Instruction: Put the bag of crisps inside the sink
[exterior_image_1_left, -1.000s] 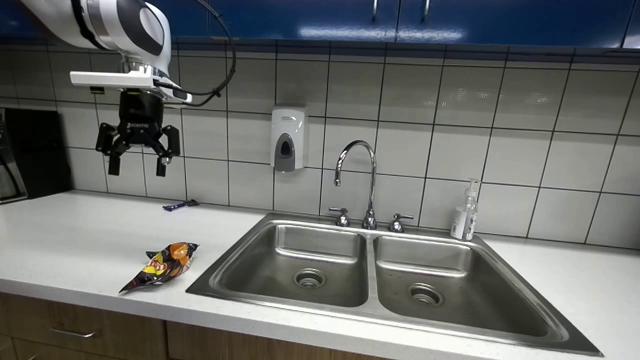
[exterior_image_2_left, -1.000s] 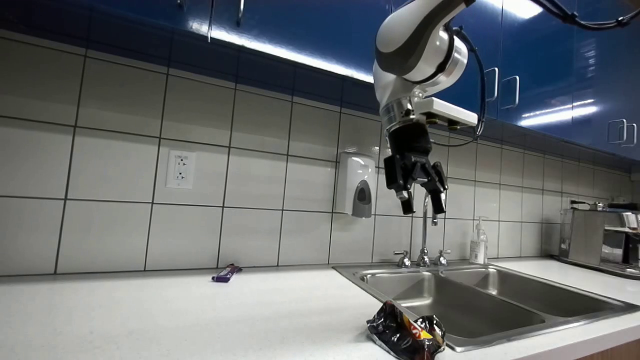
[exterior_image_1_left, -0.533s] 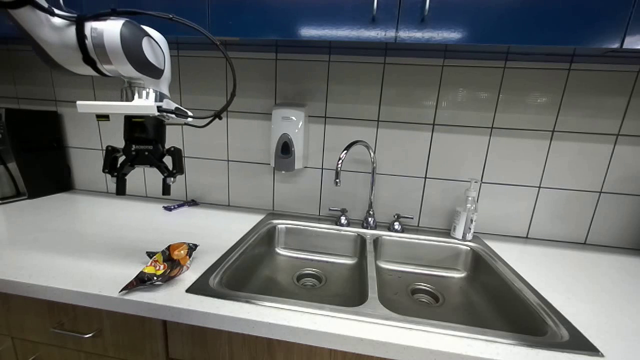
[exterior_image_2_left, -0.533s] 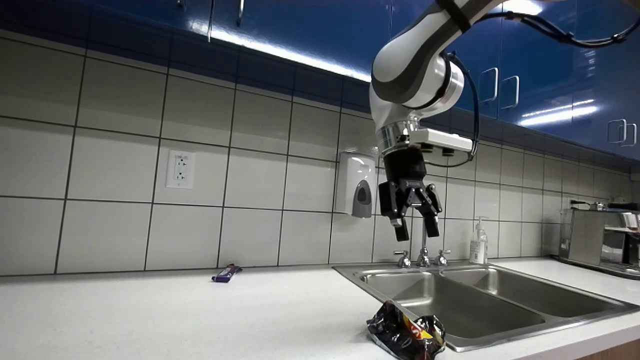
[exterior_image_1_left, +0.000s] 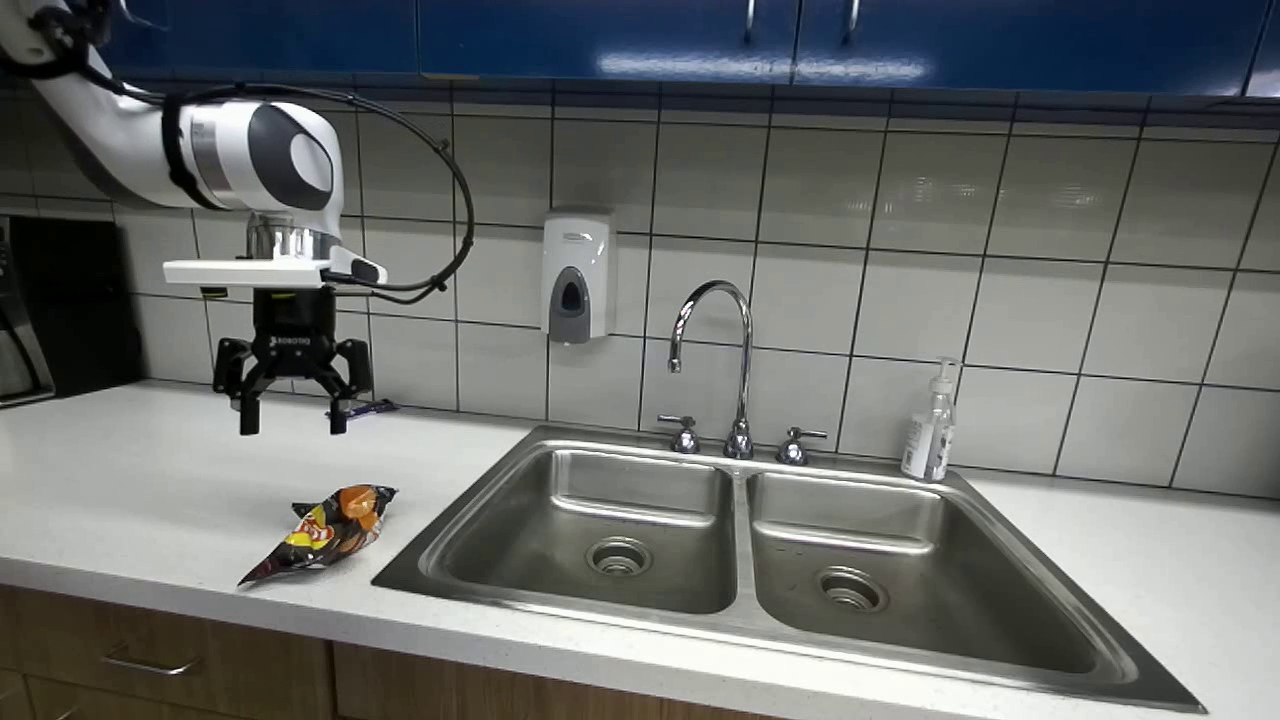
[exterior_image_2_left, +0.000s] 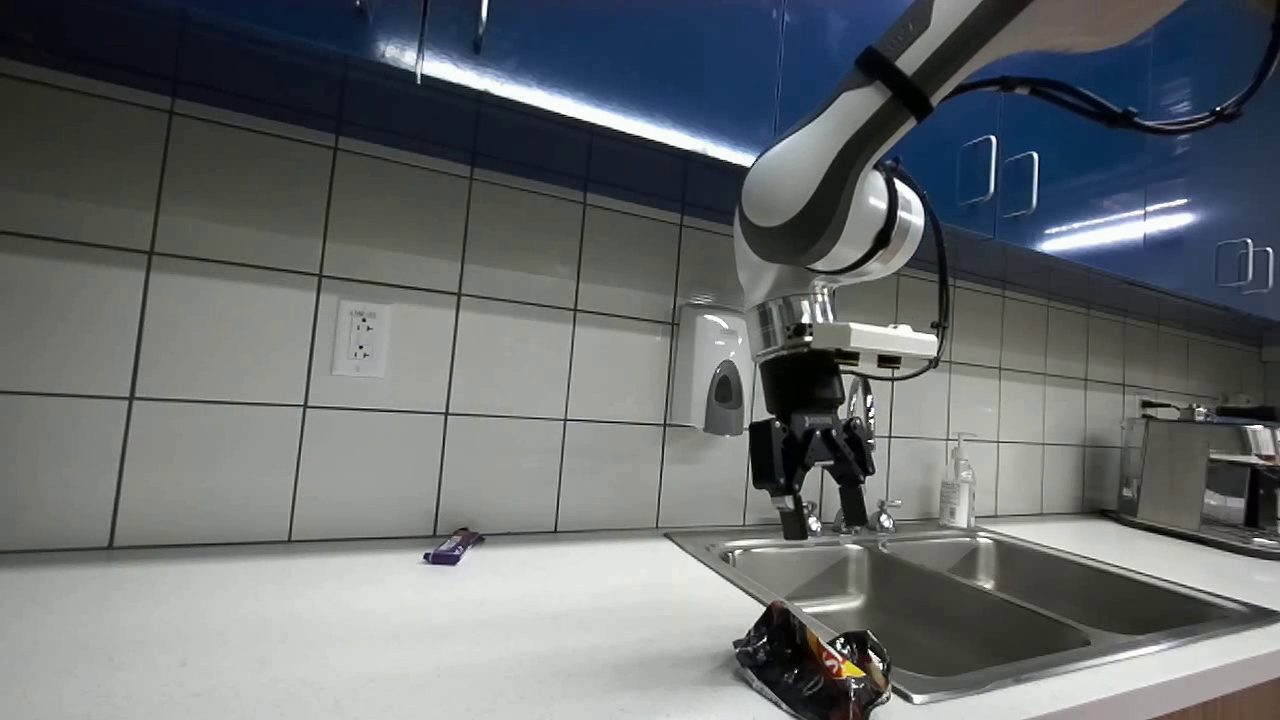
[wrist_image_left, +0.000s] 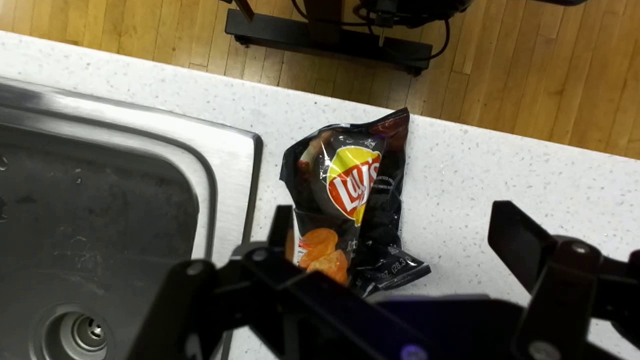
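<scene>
The bag is being borne by the desk, just beside the sink. Above the bag, the jaws are being held spread wide and clear of it. Near the wall, a purple packet is being carried by the desk. A bottle is being supported at the sink's back edge.

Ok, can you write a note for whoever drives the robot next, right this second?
Hand: open, holding nothing, up above the counter.
Bag of crisps: lying on the counter, close beside the sink.
Done: the hand is open and ready; the bag isn't picked up yet.
Left: come down, grip the bag, lift it, put it inside the sink.
</scene>
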